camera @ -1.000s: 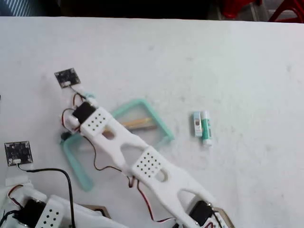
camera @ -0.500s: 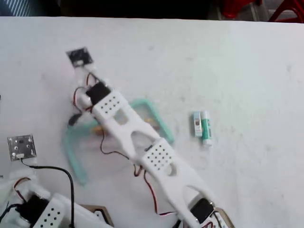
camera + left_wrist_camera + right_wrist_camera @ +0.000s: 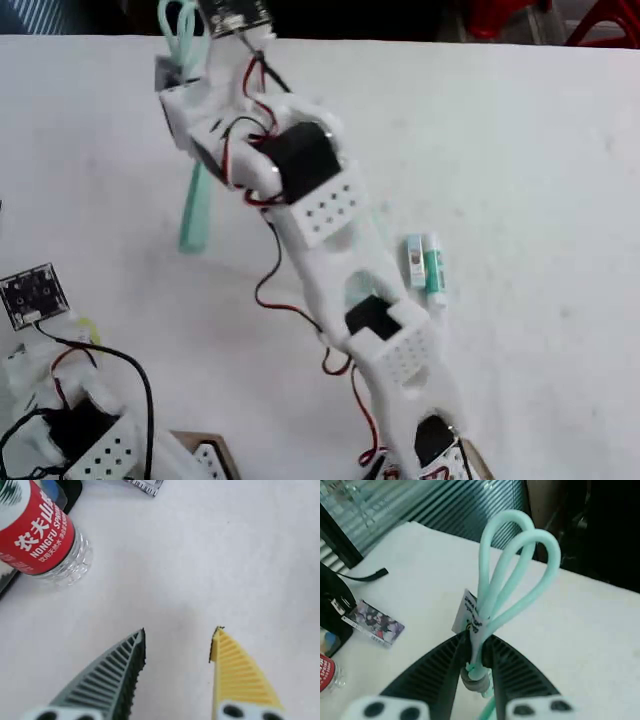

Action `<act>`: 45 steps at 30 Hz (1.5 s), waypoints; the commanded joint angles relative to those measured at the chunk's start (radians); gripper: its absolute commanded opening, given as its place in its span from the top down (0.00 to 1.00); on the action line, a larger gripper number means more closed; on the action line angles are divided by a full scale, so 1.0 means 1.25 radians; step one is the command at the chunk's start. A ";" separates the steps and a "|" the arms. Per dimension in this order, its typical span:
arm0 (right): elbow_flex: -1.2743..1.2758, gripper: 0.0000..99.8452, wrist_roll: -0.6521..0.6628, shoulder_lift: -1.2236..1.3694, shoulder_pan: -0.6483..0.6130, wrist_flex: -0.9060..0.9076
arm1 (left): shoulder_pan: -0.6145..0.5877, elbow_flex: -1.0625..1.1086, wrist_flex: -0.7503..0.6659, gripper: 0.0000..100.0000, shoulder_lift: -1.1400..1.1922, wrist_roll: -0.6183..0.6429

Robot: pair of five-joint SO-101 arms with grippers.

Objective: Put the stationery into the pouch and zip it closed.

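Observation:
My right gripper (image 3: 476, 666) is shut on the mint green loop (image 3: 516, 562) at the end of the pouch. In the high view the right gripper (image 3: 183, 62) is raised near the table's far left edge, with the loop (image 3: 180, 22) sticking up above it. The mint-edged pouch (image 3: 194, 212) hangs below it, edge-on. A green glue stick (image 3: 434, 266) and a small white item (image 3: 415, 262) lie side by side on the table to the right of the arm. My left gripper (image 3: 179, 632) is open over bare table with nothing between its fingers.
A water bottle with a red label (image 3: 39, 536) stands close to the left gripper. A printed packet (image 3: 374, 623) and a black strap (image 3: 369, 574) lie on the white table (image 3: 520, 150). The left arm's base (image 3: 70, 430) sits at the near left corner.
The right arm has risen and swung toward the far left edge, lifting the pouch off the table by its loop. The pouch now hangs instead of lying flat.

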 commanded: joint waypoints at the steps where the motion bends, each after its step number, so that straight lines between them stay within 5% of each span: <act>1: -0.015 0.98 0.010 -0.121 0.031 -0.002 | 0.112 -0.098 0.020 0.77 -0.009 0.118; 7: -0.014 0.98 0.010 -0.187 0.095 0.002 | 0.295 -0.214 0.022 0.77 -0.009 0.286; 15: -0.014 0.98 0.010 -0.206 0.148 0.002 | 0.731 -0.389 0.060 0.69 -0.009 0.486; 20: -0.014 0.98 0.010 -0.206 0.168 -0.002 | 0.931 -0.395 -0.016 0.68 -0.007 0.516; 30: -0.014 0.98 0.010 -0.204 0.181 -0.033 | 1.021 -0.411 0.027 0.67 -0.009 0.520; 39: -0.018 0.98 0.004 -0.212 0.175 -0.001 | 1.082 -0.141 -0.334 0.68 -0.004 0.517; 45: -0.021 0.98 0.002 -0.213 0.174 0.021 | 1.082 -0.113 -0.377 0.72 -0.004 0.520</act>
